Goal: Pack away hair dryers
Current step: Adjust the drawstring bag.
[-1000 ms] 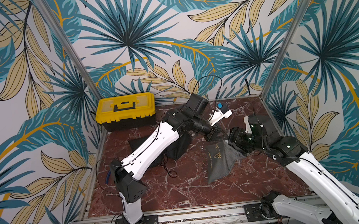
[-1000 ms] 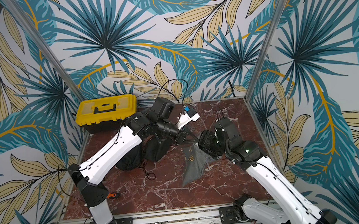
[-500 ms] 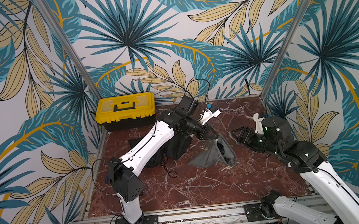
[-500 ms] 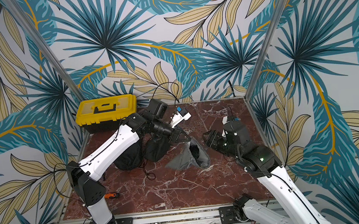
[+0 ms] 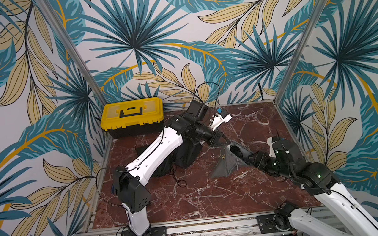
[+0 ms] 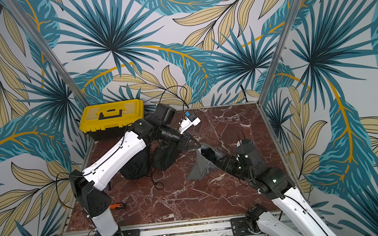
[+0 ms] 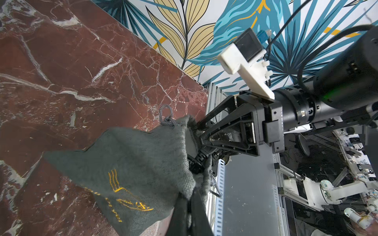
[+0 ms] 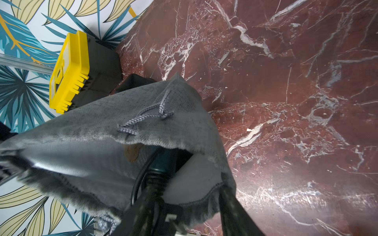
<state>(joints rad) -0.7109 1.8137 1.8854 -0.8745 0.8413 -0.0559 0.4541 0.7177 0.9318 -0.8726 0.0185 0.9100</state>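
A grey drawstring pouch (image 5: pixel 225 166) (image 6: pixel 199 171) lies mid-table, its mouth raised. My left gripper (image 5: pixel 226 144) (image 7: pixel 189 196) is shut on the pouch's upper rim and holds it up. Inside the mouth lies a dark teal hair dryer (image 8: pixel 164 161), handle end outward, with its black cord sleeve (image 7: pixel 196 162) showing. My right gripper (image 5: pixel 253 160) (image 8: pixel 187 187) is at the mouth with its jaws apart. One finger is inside beside the cord, the other outside the lower rim. Most of the dryer is hidden by the fabric.
A yellow toolbox (image 5: pixel 133 117) (image 8: pixel 69 73) stands at the back left corner. Two black pouches (image 5: pixel 187 155) (image 6: pixel 136 168) lie under my left forearm, with a loose cord (image 5: pixel 181 182) trailing forward. An orange-handled tool (image 6: pixel 117 206) lies by the left arm's base.
My right gripper drew back to the right, then came in again to the pouch's mouth with its jaws narrower. The left gripper kept its hold on the rim.
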